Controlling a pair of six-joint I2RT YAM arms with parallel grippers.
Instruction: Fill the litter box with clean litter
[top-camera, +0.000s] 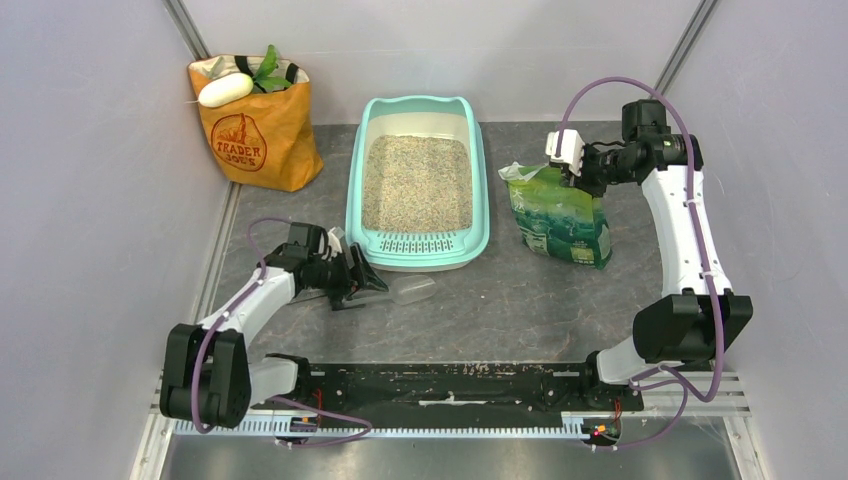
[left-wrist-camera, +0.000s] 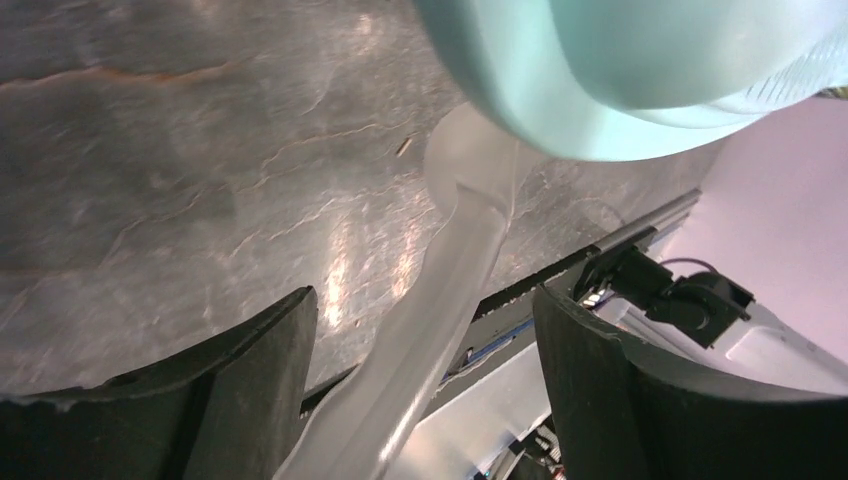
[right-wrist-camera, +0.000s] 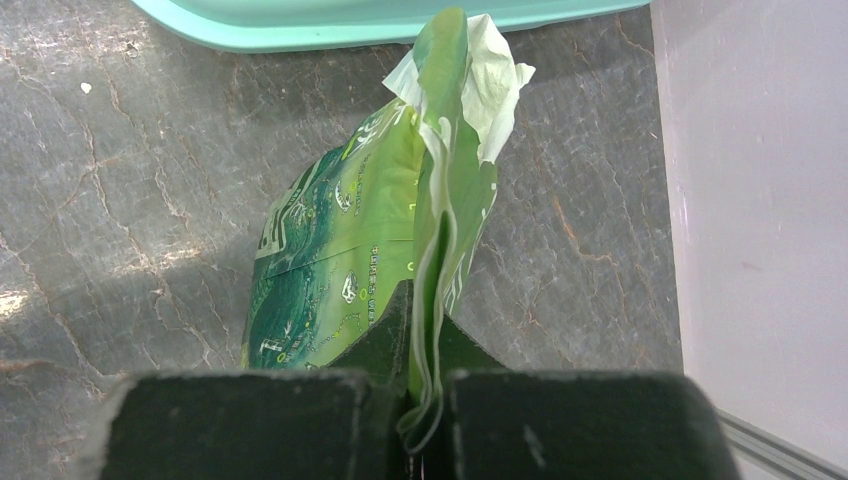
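The mint-teal litter box (top-camera: 354, 200) lies in the middle of the table, holding a layer of beige litter (top-camera: 417, 185). My right gripper (top-camera: 572, 165) is shut on the folded top edge of the green printed litter bag (top-camera: 562, 218), which rests on the table right of the box. The right wrist view shows the bag (right-wrist-camera: 340, 250) pinched in that gripper (right-wrist-camera: 425, 305). My left gripper (top-camera: 352, 280) is open around the handle of the clear plastic scoop (top-camera: 405, 291), near the box's front left corner. In the left wrist view the scoop handle (left-wrist-camera: 430, 320) runs between the spread fingers (left-wrist-camera: 260, 390) without touching them.
An orange paper grocery bag (top-camera: 255, 125) with produce stands at the back left. Grey walls close both sides. The box's rounded corner (left-wrist-camera: 600, 80) looms just beyond the scoop. The box's teal rim (right-wrist-camera: 350, 25) lies just beyond the green bag.
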